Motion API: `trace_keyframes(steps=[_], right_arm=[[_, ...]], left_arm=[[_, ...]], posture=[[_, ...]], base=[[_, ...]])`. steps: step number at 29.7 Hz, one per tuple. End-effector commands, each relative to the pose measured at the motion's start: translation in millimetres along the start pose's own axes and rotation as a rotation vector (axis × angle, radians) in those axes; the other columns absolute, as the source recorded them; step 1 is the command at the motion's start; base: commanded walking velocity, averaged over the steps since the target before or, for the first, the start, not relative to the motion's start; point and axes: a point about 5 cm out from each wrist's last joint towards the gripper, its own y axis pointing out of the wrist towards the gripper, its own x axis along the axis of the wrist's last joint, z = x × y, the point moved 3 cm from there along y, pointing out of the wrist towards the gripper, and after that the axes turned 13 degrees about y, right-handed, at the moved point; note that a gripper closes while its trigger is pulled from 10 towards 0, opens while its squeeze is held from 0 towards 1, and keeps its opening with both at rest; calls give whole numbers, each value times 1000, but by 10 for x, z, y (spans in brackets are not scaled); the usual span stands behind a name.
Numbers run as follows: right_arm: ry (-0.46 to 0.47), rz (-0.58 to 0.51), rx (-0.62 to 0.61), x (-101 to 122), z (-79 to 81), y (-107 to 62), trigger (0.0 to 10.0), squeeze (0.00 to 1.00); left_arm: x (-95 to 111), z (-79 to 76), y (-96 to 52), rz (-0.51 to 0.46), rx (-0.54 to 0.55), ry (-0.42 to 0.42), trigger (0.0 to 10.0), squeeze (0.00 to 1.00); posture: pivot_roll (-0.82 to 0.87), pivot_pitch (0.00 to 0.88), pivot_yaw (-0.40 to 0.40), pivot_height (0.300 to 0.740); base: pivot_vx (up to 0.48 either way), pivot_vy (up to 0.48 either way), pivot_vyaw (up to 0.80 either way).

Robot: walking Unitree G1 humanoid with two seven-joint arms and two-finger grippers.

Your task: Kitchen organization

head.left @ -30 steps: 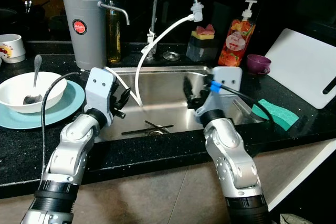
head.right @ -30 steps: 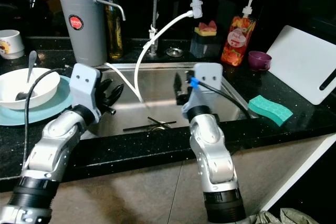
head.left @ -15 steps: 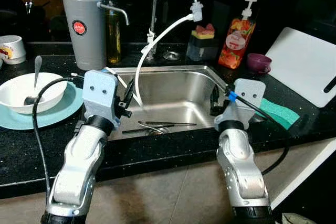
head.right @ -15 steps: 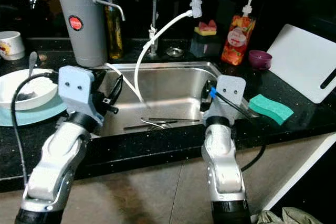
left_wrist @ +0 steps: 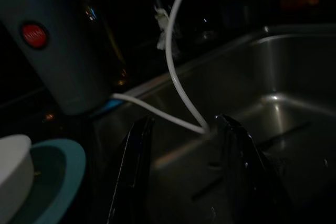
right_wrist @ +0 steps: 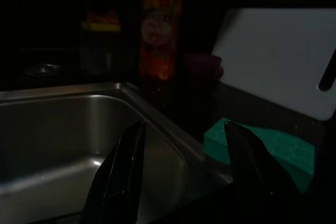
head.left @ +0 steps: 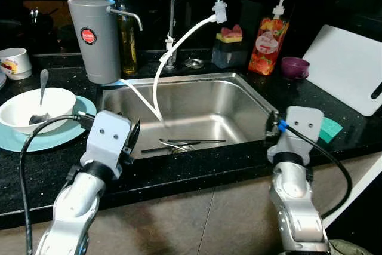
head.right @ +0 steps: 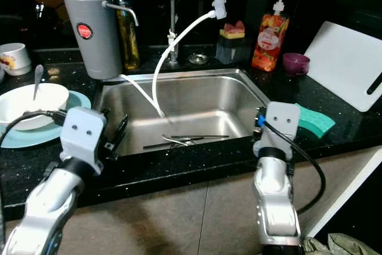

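A steel sink [head.left: 197,103] is set in the black counter, with a few pieces of cutlery [head.left: 191,143] lying near its drain. Left of the sink, a white bowl [head.left: 27,103] holding a spoon [head.left: 42,91] sits on a teal plate [head.left: 24,141]. My left gripper [left_wrist: 184,182] is open and empty, held over the counter's front edge at the sink's left corner. My right gripper [right_wrist: 184,177] is also open and empty, at the sink's front right corner beside a green sponge [right_wrist: 262,142].
A grey canister [head.left: 95,40], an oil bottle [head.left: 125,34], a faucet [head.left: 179,4] with a white hose [head.left: 156,82], a sponge holder [head.left: 230,46], a soap bottle [head.left: 267,43] and a purple cup [head.left: 295,67] line the back. A white cutting board [head.left: 349,67] leans at right; a mug [head.left: 13,63] stands far left.
Both arms have drawn back out of the sink to the counter's front edge, the right one moving rightward. The cutlery by the drain is now uncovered.
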Motion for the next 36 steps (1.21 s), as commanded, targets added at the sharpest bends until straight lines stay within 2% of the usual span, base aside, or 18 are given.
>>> trace_keyframes(steps=[1,7,14,18,23,32,36], right_arm=[[-20,-16,-1,42,-31,-22,10000,0],[-55,-26,-9,64,-95,-81,10000,0],[-54,17,-19,-96,-235,-222,10000,0],[-39,9,-21,-132,-300,-288,10000,0],[-23,1,-9,-88,-339,-264,10000,0],[-49,-2,49,-38,-367,-239,10000,0],[-57,28,112,-68,-342,-293,10000,0]], left_arm=[[-24,-30,-24,12,-23,18,10000,0],[-27,-104,-90,9,-52,35,10000,0],[-93,-146,-208,30,-21,5,10000,0],[-76,-71,-268,2,54,-20,10000,0],[-141,-5,-319,35,107,-69,10000,0],[-221,58,-373,55,82,-28,10000,0],[-247,60,-286,33,46,11,10000,0]], posture=[[149,128,-31,740],[142,130,-32,740],[138,130,-33,740],[132,132,-44,740],[122,127,-49,740],[116,122,-55,740],[106,118,-60,740]], base=[[0,0,0],[0,0,0],[0,0,0],[0,0,0],[0,0,0],[0,0,0],[0,0,0]])
